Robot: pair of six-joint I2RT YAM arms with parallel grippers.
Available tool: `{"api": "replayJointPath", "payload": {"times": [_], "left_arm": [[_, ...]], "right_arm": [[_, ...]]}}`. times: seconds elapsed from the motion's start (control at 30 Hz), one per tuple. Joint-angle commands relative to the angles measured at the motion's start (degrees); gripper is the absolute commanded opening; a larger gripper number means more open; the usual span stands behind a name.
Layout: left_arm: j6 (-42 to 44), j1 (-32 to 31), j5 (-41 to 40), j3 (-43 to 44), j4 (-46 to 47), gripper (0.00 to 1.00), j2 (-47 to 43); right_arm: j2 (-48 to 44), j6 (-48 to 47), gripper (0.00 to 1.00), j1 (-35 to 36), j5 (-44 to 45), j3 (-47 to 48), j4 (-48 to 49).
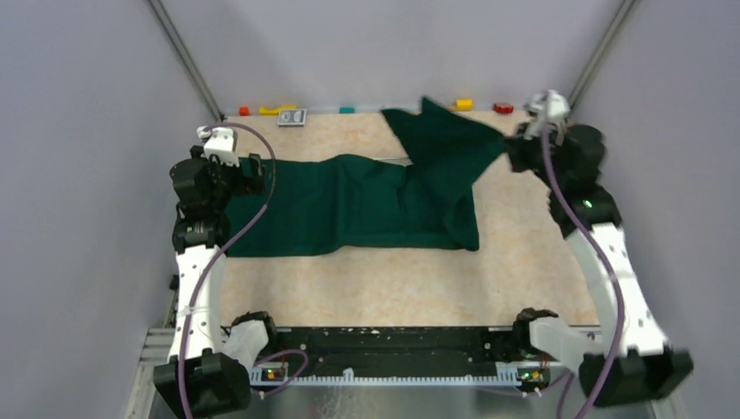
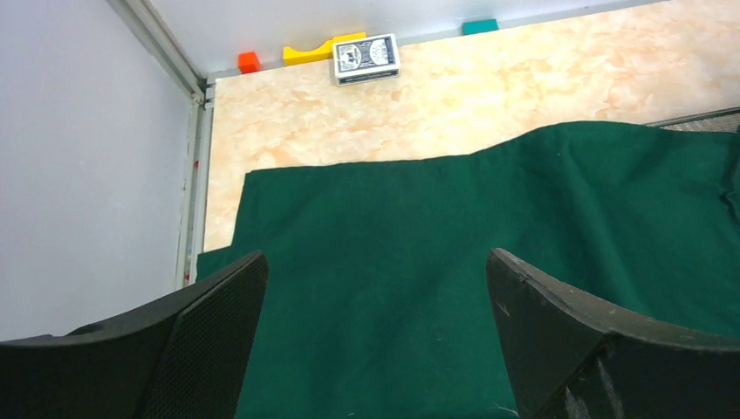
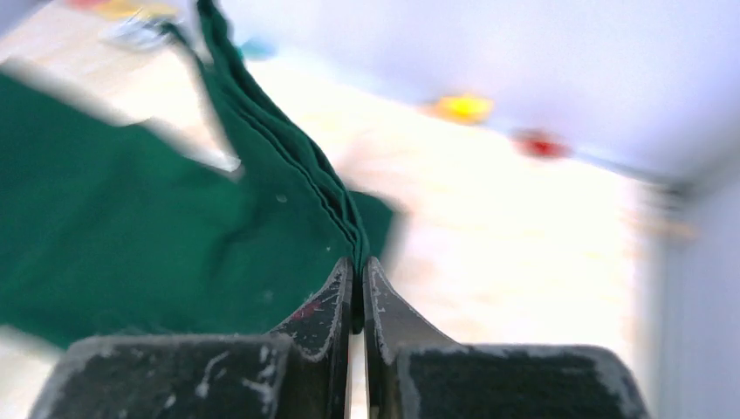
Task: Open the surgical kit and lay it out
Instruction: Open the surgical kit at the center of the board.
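The dark green cloth [image 1: 358,205] lay across the far half of the table [image 1: 524,262], spread flat from the left arm toward the middle. Its right part was raised off the surface in a bunched fold toward the far right corner. The right gripper [image 3: 358,266] had its fingers pressed together on that raised fold, pinching several layers of cloth at their tips. The left gripper [image 2: 377,262] hung well above the flat left end of the cloth with its fingers spread wide and nothing between them. In the left wrist view, a strip of wire-mesh tray [image 2: 702,120] showed at the cloth's far edge. A deck of cards [image 2: 366,58] lay by the back wall, next to a yellow block [image 2: 323,50] and an orange block [image 2: 249,62].
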Motion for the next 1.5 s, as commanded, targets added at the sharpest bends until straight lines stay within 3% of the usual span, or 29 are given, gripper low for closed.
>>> {"api": "replayJointPath", "payload": {"times": [0.0,0.1,0.23,0.4,0.47,0.53,0.67,0.77,1.1,1.27,1.47], "left_arm": [[0.34,0.04,3.89,0.92,3.35,0.99,-0.19],[0.84,0.03,4.96,-1.14,4.07,0.99,-1.09],[2.5,0.0,5.32,-5.57,6.42,0.99,-2.15],[4.51,-0.03,5.38,-8.54,7.6,0.99,-2.29],[4.92,-0.05,5.62,-9.31,7.94,0.99,-2.34],[4.98,-0.08,5.92,-9.83,8.55,0.99,-2.34],[4.29,-0.05,6.15,-9.95,9.86,0.99,-1.31],[3.52,-0.05,6.14,-9.4,10.61,0.99,0.29],[1.54,-0.14,6.13,-7.16,10.73,0.99,6.04],[1.25,-0.14,5.43,-6.93,12.5,0.99,7.44],[2.3,-0.23,3.53,-6.97,12.21,0.99,8.59]], "right_arm": [[-17.53,-10.07,0.0,-16.72,7.72,-10.64,-3.2],[-23.89,-17.65,0.0,-26.14,18.22,-19.29,-2.8],[-24.89,-24.64,0.22,-35.88,24.28,-29.34,2.08],[-18.89,-30.24,0.44,-38.34,28.64,-34.33,11.43],[-16.12,-30.94,0.62,-38.38,27.28,-33.45,11.98],[-13.94,-31.48,0.66,-38.39,23.18,-31.85,11.08],[-9.09,-31.16,0.68,-38.31,10.33,-28.07,6.57],[-3.02,-30.06,0.67,-37.84,5.88,-25.59,6.38],[14.69,-35.58,0.62,-35.42,7.91,-26.39,12.76],[20.68,-42.15,0.61,-35.81,15.59,-27.84,15.54],[30.21,-48.99,0.55,-40.35,20.63,-23.06,15.2]]}}
